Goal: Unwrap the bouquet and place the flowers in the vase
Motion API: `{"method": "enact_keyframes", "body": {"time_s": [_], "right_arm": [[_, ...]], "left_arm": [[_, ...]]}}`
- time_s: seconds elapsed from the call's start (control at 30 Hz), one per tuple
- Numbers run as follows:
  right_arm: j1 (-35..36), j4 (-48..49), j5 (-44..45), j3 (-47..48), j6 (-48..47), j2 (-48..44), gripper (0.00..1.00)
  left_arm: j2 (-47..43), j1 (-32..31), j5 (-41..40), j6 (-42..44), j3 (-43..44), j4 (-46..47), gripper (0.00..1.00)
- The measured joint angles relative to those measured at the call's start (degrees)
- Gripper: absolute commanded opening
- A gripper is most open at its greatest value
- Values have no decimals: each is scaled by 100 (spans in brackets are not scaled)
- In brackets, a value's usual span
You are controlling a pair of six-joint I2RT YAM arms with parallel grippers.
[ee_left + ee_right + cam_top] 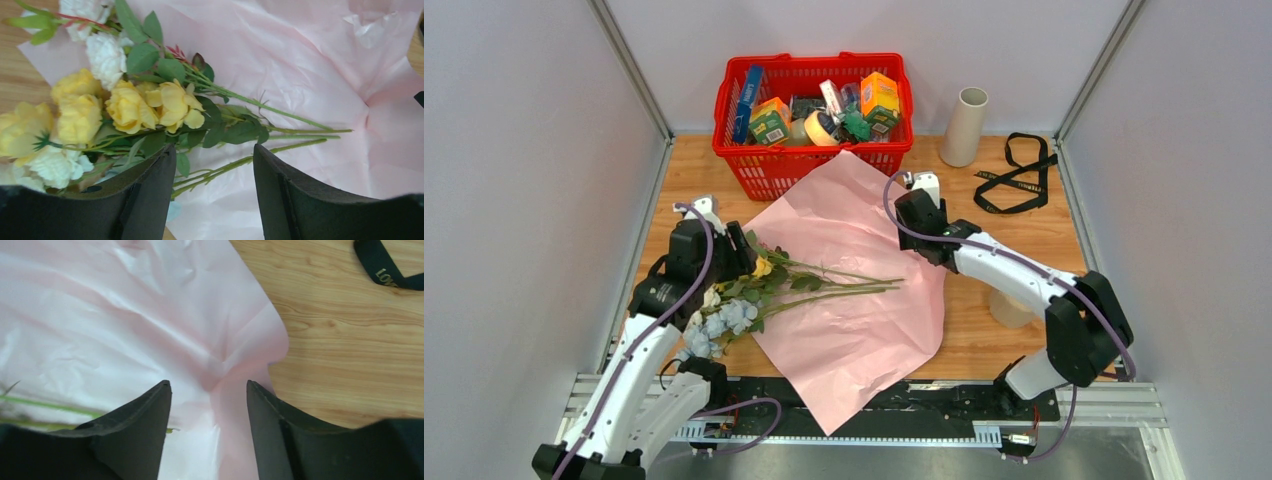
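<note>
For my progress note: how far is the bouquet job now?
Done: the black ribbon lies off on the table, and the pink paper is spread open with the flowers lying on it. In hand: the left gripper hovers open over them; the right gripper is open above the paper's edge, holding nothing. Left: put the flowers into the vase, which holds none.

paper [854,330]: pink, creased, matt | table [969,345]: wood grain | basket [774,170]: red plastic | vase [964,125]: matt

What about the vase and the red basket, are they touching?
Apart. The top view shows a plain gap between the vase and the red basket.
</note>
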Motion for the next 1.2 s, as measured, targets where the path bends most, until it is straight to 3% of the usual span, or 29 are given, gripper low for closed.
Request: {"method": "enact_keyframes", "body": {"time_s": [0.1,0.3,0.6,0.93,1.2], "right_arm": [[0,-59,-321,-70,0,-361,68],[0,-470,-533,-46,35,-802,80],[0,-920,-568,289,201,-1434,85],[136,-1086,-702,293,358,-1255,84],[988,-1117,-629,293,634,-813,84]], "left_arm": [[264,-15,304,-114,0,243,66],[780,-63,772,-247,0,752,66],[1250,-264,1113,-415,0,1244,66],[1438,-361,1169,-542,-22,1502,66],[1469,-365,1143,-560,-72,1528,66]]}}
